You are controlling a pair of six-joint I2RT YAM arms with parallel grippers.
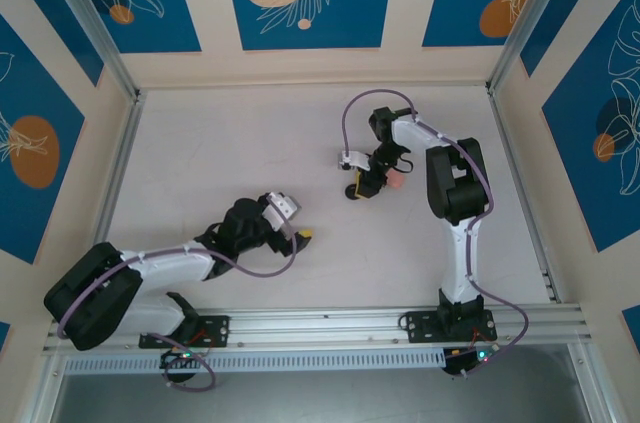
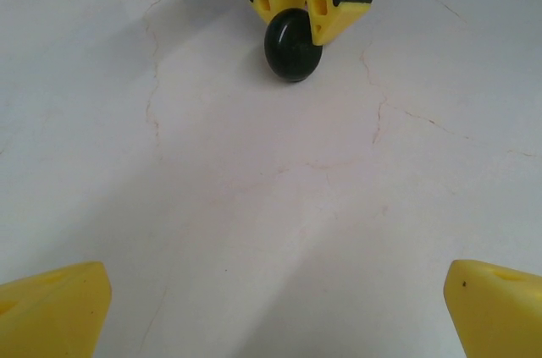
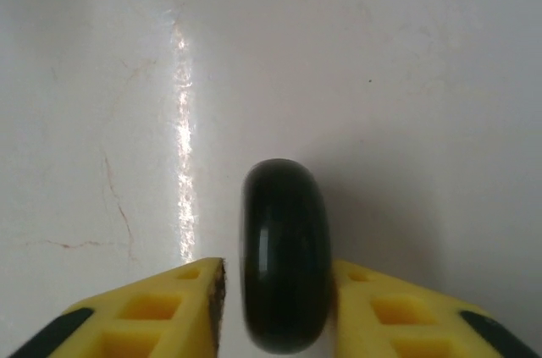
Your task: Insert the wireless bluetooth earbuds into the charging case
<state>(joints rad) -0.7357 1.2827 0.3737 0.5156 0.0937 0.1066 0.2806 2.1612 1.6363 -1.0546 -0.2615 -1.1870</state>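
1. Lower left of the overhead view: your left gripper (image 2: 275, 303) sits low over the table (image 1: 220, 143), fingers spread wide, holding nothing.
2. Centre: your right gripper (image 3: 275, 273) is opening around a black round disc (image 3: 285, 248) on edge, with the disc's rim at or near the table.
3. Just right of that, the salmon-pink charging case (image 1: 397, 181) lies beside the right wrist, ungripped. Whether its lid is open cannot be told.
4. Progress: no earbuds can be made out, so insertion is judged not begun. You have yet to locate the earbuds and seat them in the case.
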